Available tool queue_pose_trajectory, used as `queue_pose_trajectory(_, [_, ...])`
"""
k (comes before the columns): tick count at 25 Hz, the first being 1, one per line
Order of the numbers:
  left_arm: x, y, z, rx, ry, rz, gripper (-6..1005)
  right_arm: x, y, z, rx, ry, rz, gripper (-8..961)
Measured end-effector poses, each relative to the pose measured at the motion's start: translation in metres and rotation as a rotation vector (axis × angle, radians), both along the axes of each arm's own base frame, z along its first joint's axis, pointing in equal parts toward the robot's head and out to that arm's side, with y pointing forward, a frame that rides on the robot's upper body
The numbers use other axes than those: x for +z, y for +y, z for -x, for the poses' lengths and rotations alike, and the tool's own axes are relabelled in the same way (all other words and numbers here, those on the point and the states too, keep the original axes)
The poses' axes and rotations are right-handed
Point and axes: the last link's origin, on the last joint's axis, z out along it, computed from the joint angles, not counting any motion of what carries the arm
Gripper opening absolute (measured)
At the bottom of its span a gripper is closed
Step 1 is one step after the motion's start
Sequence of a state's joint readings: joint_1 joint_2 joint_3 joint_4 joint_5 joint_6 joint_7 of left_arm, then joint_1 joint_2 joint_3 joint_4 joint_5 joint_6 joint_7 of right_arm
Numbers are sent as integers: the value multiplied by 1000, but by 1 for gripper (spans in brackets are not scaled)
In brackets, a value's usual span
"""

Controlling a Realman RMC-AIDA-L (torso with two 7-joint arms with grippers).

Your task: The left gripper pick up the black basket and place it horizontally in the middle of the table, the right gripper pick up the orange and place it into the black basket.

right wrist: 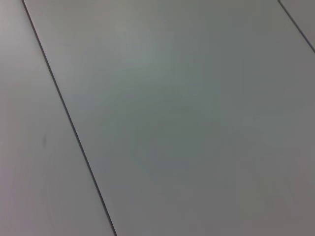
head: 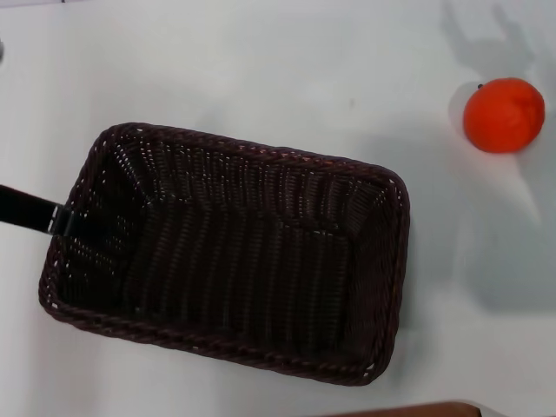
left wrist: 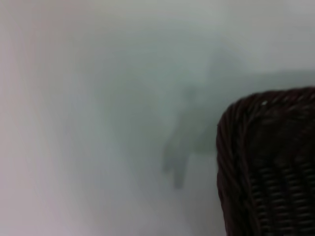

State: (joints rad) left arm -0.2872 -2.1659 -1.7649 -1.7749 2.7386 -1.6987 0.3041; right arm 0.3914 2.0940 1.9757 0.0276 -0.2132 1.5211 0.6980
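Basket-placing step: left gripper at dark woven wicker black basket left rim, grip indeterminate; round orange far right, untouched; next: grip rim.

Visible part: only a short piece of the left gripper, seen in the head view.
Colour: black, with a slight sheen along the top.
Shape: flat, narrow bar, straight-edged.
Tip: small pale grey, metal-looking patch at the inner end.
Cables, screws, markings: too little shown to tell.
Left wrist view: no part of the robot's body visible.
Right wrist view: no part of the robot's body visible.
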Motion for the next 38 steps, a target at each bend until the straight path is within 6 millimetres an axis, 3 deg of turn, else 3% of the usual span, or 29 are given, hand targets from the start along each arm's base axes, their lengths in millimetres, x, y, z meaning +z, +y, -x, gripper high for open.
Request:
queue_pose_trajectory(9, [-3,0,-1,36,8,40,732,-2,6,1,-8,0,13,826])
queue_pose_trajectory(21, [-13,-1,-10,-12,24,84,296,-4,9,0,-26,1,26,825])
queue_pose_trajectory(30, [-13,4,-3,53,-42,-1,179,0,22,4,-36,1,8,826])
queue_pose_trajectory(38, [0,9,16,277,-143,-205,167,7,58,2,-135,-20,48,826])
